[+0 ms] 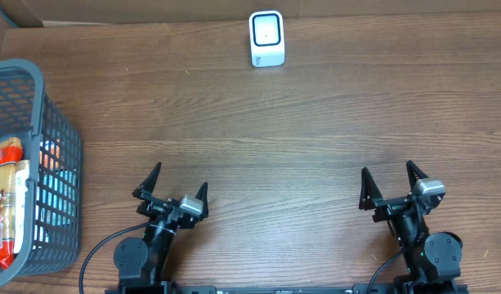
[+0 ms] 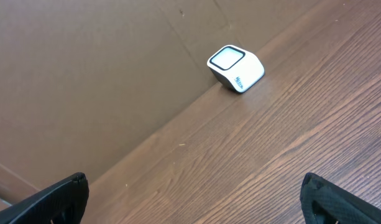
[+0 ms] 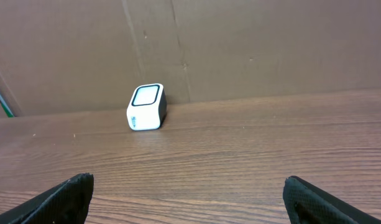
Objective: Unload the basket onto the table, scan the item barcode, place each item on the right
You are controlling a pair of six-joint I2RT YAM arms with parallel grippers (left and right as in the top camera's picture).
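The grey basket [image 1: 60,171] is cut off at the 9 o'clock edge. The packets [image 1: 6,196] inside are partly hidden by its mesh, and only some of their print can be read. A dark wood-grain table [image 1: 299,139] is backed at 12 o'clock by a brown cardboard wall [image 3: 240,43]. The white scanner [image 1: 266,38] is set at 12 o'clock just beside that wall, window tilted upward. Its long axis, like the packets', runs 12 to 6. The left gripper [image 1: 181,176] at 7 o'clock and the right gripper [image 1: 387,168] at 5 o'clock are spread wide apart, with nothing held.
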